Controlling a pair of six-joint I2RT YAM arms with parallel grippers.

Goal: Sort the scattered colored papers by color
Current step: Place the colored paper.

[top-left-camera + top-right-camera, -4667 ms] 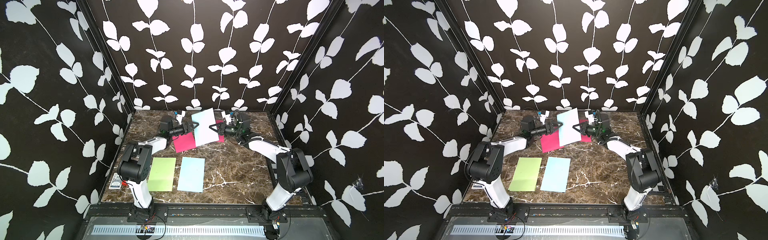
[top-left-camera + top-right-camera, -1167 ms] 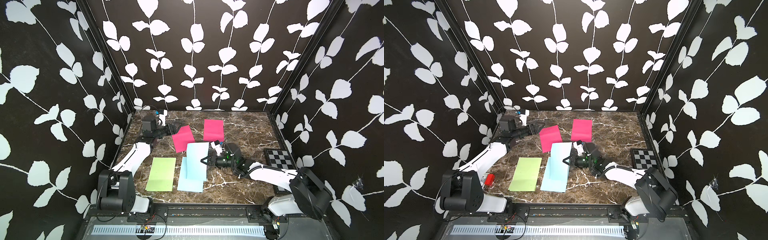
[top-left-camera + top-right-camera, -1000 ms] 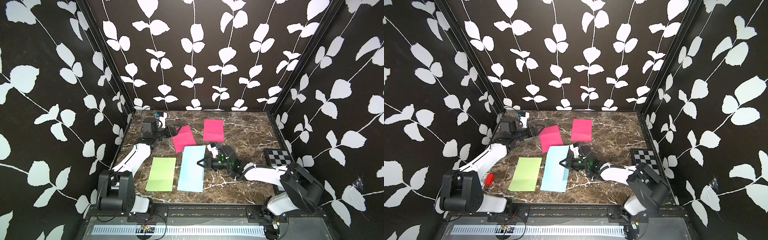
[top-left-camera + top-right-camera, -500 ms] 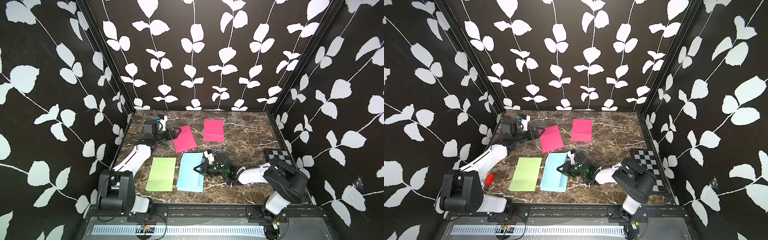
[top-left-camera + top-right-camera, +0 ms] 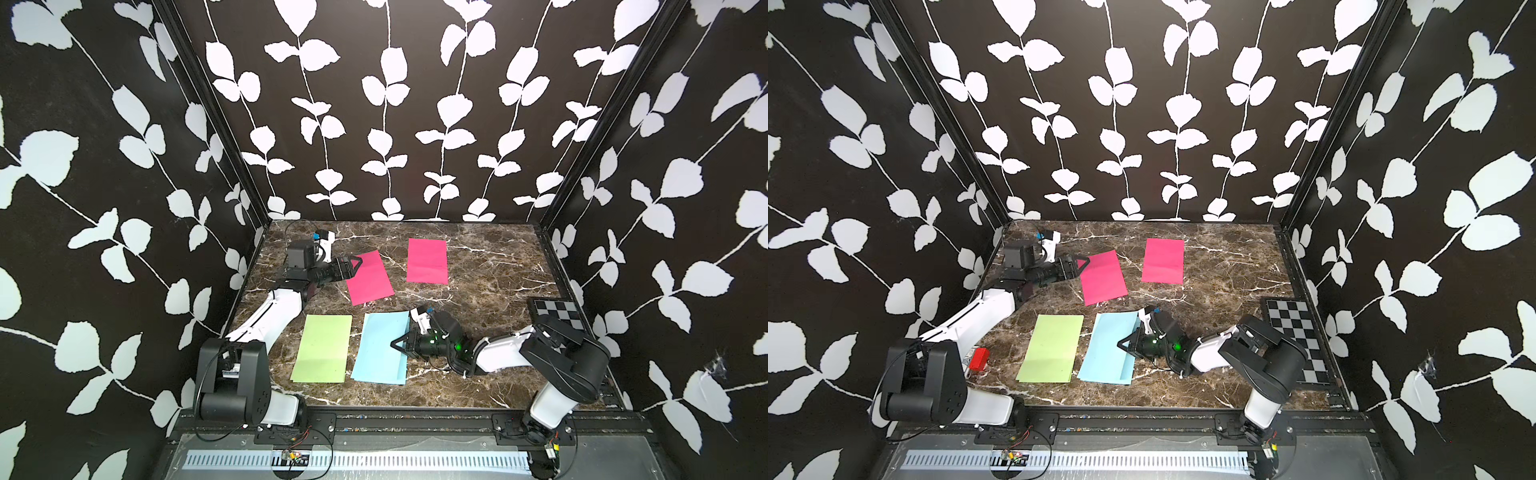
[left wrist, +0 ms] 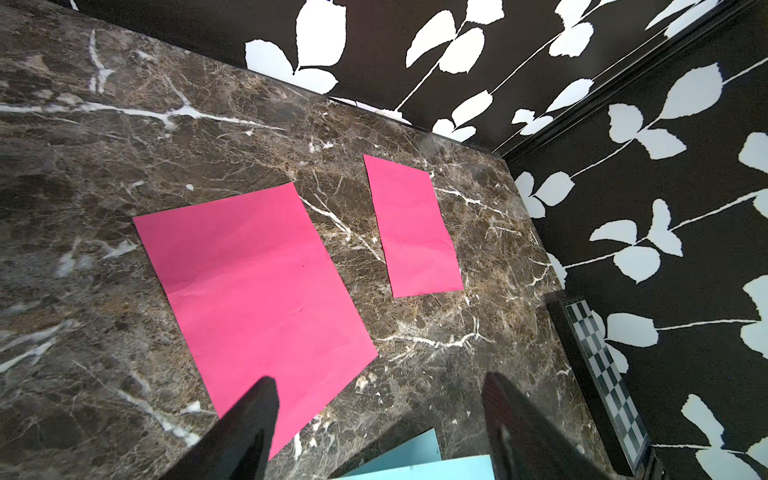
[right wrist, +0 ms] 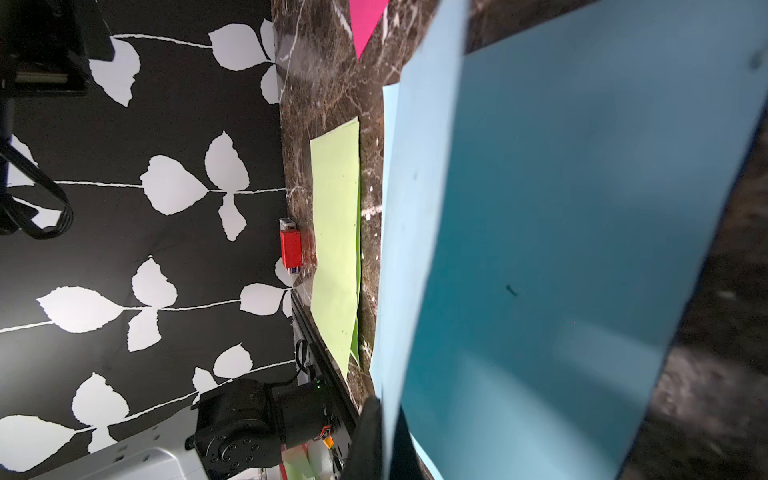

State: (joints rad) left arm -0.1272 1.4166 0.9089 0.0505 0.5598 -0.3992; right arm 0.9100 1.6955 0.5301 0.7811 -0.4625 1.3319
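At your right gripper [image 5: 395, 344], pressed jaws pinch the edge of the blue paper [image 5: 376, 349]; your left gripper [image 5: 354, 265] hangs spread beside the nearer pink paper [image 5: 369, 277], bare counter [image 6: 340, 208] beyond.

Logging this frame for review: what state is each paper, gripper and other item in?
left gripper: open, empty
right gripper: shut on top blue paper
top blue paper: edge pinched, over lower blue paper
lower blue paper: lying flat
green papers: flat, stacked
near pink paper: flat, askew
far pink paper: flat, apart
checkerboard panel: flat, untouched
red block: untouched
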